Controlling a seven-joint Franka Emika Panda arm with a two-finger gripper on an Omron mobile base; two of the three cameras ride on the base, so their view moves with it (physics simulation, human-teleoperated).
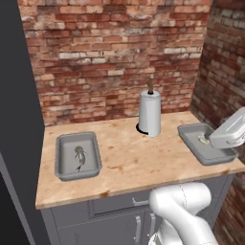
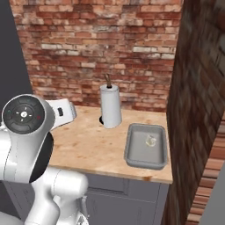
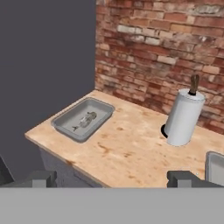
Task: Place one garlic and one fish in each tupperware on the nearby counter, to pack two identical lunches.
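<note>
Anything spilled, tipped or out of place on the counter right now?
Nothing stands out. The paper-towel roll stands upright; a fish lies inside the left tupperware, a pale item in the right tupperware. Nothing spilled on the counter.

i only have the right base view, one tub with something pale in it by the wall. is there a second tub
Observer: Yes, the left tupperware sits at the far left of the counter, past the paper-towel roll.
Operator: anything in it
Observer: One fish lies inside; I see no garlic with it.
Operator: and my tub, fish there
Observer: The right tupperware shows a pale garlic; I see no fish there.
Operator: gripper holding anything
Observer: No, the gripper is open, empty.
</note>
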